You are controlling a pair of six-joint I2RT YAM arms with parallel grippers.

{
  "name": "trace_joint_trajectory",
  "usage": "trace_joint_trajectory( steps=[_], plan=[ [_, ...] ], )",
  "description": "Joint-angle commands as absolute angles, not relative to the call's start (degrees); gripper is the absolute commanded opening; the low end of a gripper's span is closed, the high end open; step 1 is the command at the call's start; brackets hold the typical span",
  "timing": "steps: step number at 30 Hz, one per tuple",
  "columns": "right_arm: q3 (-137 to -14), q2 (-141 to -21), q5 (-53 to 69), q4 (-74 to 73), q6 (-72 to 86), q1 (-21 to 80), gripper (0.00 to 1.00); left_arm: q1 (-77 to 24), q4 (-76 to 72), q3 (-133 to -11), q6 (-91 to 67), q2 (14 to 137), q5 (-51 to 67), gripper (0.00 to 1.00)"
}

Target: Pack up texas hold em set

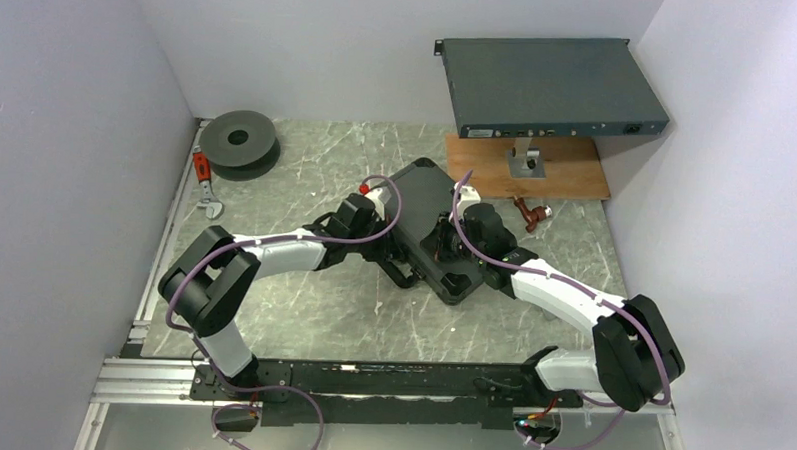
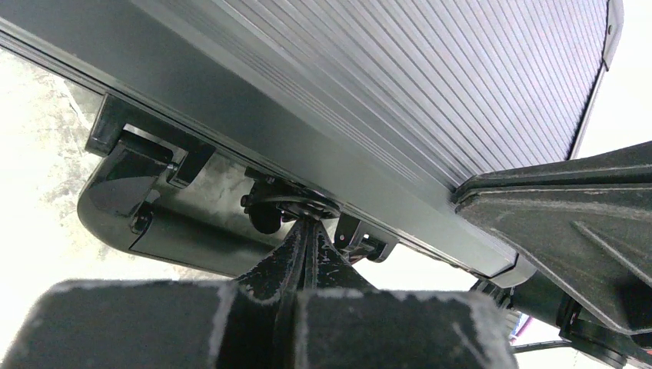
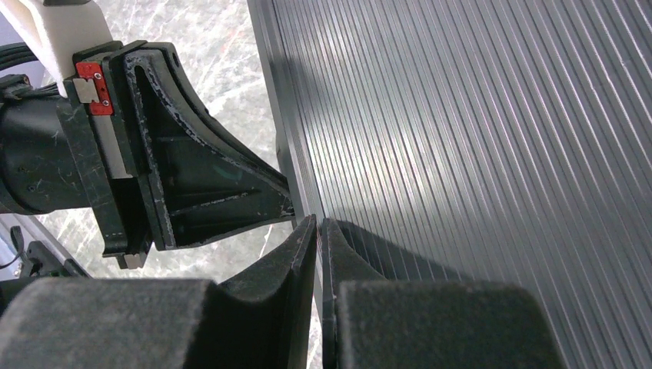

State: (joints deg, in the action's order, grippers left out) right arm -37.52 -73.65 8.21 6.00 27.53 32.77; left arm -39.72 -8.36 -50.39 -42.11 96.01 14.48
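Observation:
The black briefcase [image 1: 425, 198] lies in the middle of the table, ribbed face up, between my two arms. My left gripper [image 1: 402, 253] is shut, and in the left wrist view its tips [image 2: 311, 223] touch the underside of the case's front edge, by the latches [image 2: 142, 157] and the handle [image 2: 184, 231]. My right gripper [image 1: 450, 243] is shut, its tips [image 3: 317, 223] against the rim of the ribbed shell [image 3: 477, 154], close to the left gripper [image 3: 207, 184]. Chips, dice and foam are hidden.
A large flat grey rack box [image 1: 549, 85] stands on a wooden board [image 1: 566, 176] at the back right. A dark round spool [image 1: 239, 139] and a red-handled tool [image 1: 204, 178] lie at the back left. A small red-brown object [image 1: 531, 212] lies right of the case.

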Motion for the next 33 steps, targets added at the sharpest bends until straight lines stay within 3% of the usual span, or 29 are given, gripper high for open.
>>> trace_joint_trajectory(
  steps=[1,33],
  plan=[
    [-34.9,-76.3,7.2,-1.5,26.8,32.6,0.1,-40.6,-13.5,-54.8,-43.3,97.0,14.1,0.0],
    [-42.9,-74.2,12.1,-6.1,27.9,32.7,0.11,-41.4,-19.6,-42.3,-46.4,98.5,10.7,0.0]
  ],
)
